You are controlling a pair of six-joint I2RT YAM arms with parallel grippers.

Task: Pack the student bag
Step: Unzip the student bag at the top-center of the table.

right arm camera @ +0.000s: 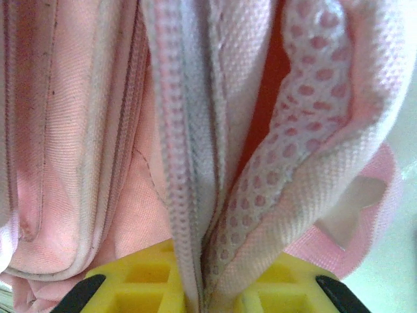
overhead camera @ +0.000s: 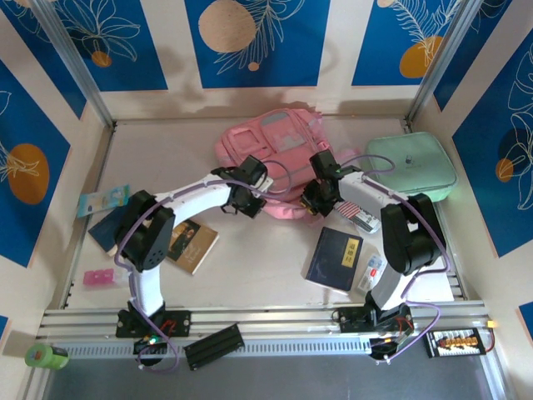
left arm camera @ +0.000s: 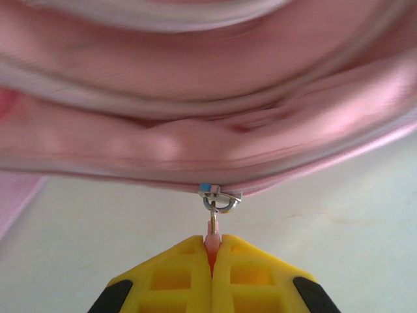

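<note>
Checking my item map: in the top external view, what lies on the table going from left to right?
Light-blue packet → brown book → student bag → dark blue book → mint-green case.

A mint-green case lies far right. Nearer, a dark blue book has a small white packet just beside it. On the left sit a brown book, a navy notebook, a light blue packet and a pink piece. A green tape roll sits near left.
</note>
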